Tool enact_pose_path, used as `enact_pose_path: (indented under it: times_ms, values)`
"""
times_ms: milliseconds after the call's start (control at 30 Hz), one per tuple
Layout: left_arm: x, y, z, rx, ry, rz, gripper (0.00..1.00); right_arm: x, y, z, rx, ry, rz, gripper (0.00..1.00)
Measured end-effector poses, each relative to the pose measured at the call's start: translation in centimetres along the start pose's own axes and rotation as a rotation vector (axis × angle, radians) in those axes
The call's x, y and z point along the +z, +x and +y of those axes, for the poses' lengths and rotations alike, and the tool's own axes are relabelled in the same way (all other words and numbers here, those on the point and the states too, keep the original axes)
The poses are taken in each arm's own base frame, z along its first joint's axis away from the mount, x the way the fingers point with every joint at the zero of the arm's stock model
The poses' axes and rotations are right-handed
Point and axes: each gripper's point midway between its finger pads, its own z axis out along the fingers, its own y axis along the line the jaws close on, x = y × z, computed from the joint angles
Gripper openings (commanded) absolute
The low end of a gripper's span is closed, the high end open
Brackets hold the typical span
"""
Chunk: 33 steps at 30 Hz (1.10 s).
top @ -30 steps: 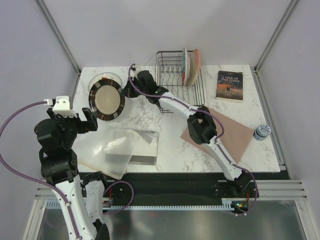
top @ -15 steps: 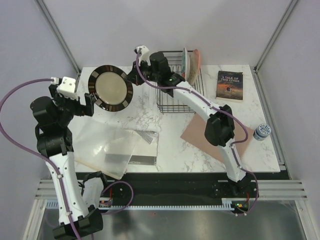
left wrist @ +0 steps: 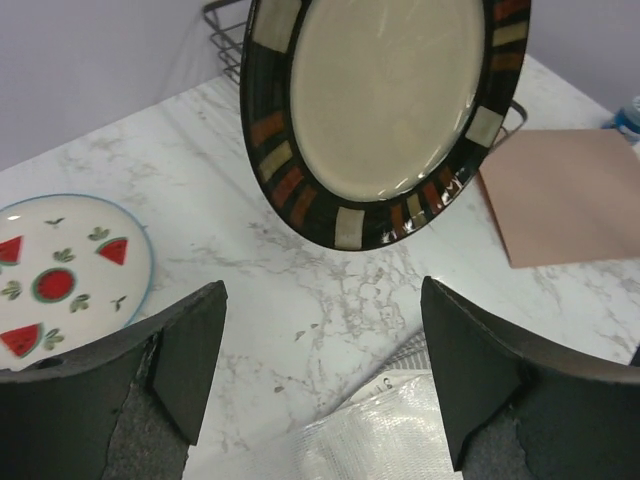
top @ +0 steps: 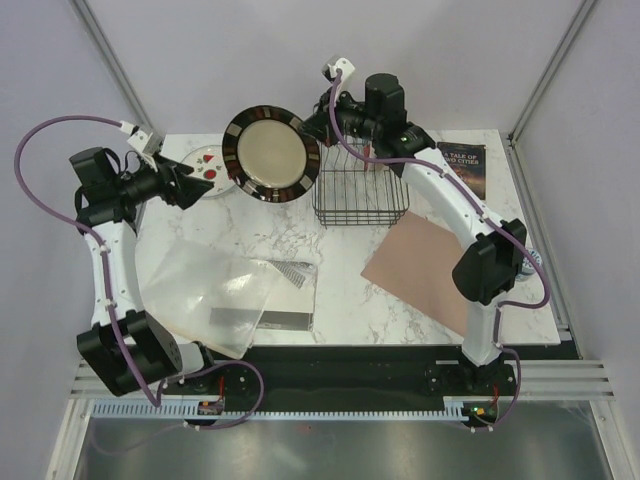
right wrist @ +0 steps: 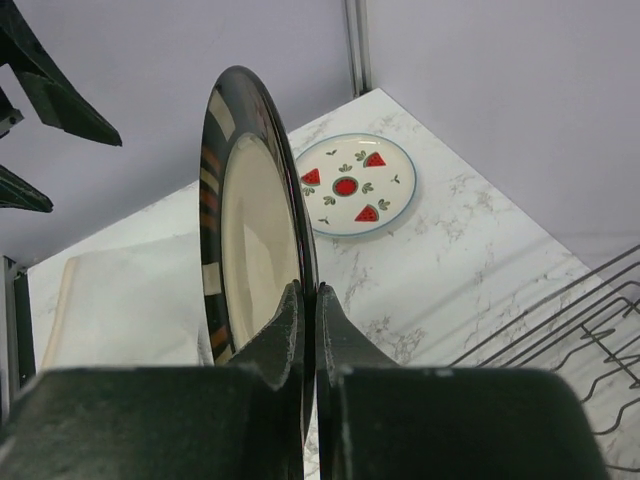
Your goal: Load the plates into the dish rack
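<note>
Tabletop [top: 285, 232] of white marble carries the black wire dish rack [top: 360, 190] at its far side. A pinkish-brown mat [top: 430, 265] lies to the near right of the rack, and a clear plastic bag [top: 210, 290] lies toward the near left.

The right jaws are clamped on the rim of the dark-rimmed plate [top: 270, 153], which is lifted clear of the tabletop. In the top view it sits just left of the rack's left wall, its cream centre tilted up toward the overhead camera. In the right wrist view the plate stands on edge between the two fingers [right wrist: 275, 340], which are drawn in to a thin gap on its rim.

The watermelon plate [top: 208, 168] lies flat on the tabletop at the far left, apart from the rack.

The left jaws are spread wide and hold nothing. They hang near the watermelon plate and face the lifted plate, with no contact with either.

The right arm [top: 450, 200] crosses over the far part of the rack, so I cannot tell what stands in there. A dark book [top: 468, 160] shows partly behind that arm at the far right.
</note>
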Motion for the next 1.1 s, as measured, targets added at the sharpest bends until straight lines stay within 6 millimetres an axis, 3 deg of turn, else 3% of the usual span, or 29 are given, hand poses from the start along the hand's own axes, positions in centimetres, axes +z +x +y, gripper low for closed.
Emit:
enact_pose_path:
  times_ms: [267,567,667,800,900,967,1000,1033,1067,1100]
  values:
    - [2.6,2.8,0.9,-0.074,0.193,-0.022,0.79,-0.6,1.0,-0.2,0.041,-0.033,0.038,0.0]
    - [6.0,5.4,1.2,-0.12,0.287,0.008,0.71,0.8,1.5,0.3,0.098,-0.088,0.048,0.0]
    - [7.2,5.4,0.8,-0.11,0.319,0.012,0.61,1.0,1.7,0.1,0.108,-0.088,0.051,0.0]
    - [8.4,5.1,0.4,-0.102,0.355,0.01,0.25,1.1,1.8,0.1,0.112,-0.087,0.053,0.0]
    - [8.9,4.8,0.4,-0.132,0.379,0.01,0.08,1.0,1.8,0.0,0.101,-0.09,0.055,0.0]
    - [9.0,4.8,0.4,-0.176,0.399,0.013,0.02,1.0,1.8,0.0,0.074,-0.098,0.054,0.0]
    - [9.0,4.9,0.4,-0.195,0.406,0.014,0.02,1.0,1.9,0.1,0.058,-0.105,0.054,0.03]
    - [9.0,5.0,0.4,-0.215,0.413,0.017,0.02,1.0,1.9,0.1,0.044,-0.109,0.056,0.17]
    - [9.0,5.1,0.3,-0.231,0.42,0.02,0.02,1.0,2.1,0.1,0.035,-0.113,0.06,0.48]
    - [9.0,5.1,0.2,-0.24,0.425,0.021,0.02,0.9,2.2,0.1,0.032,-0.114,0.064,0.56]
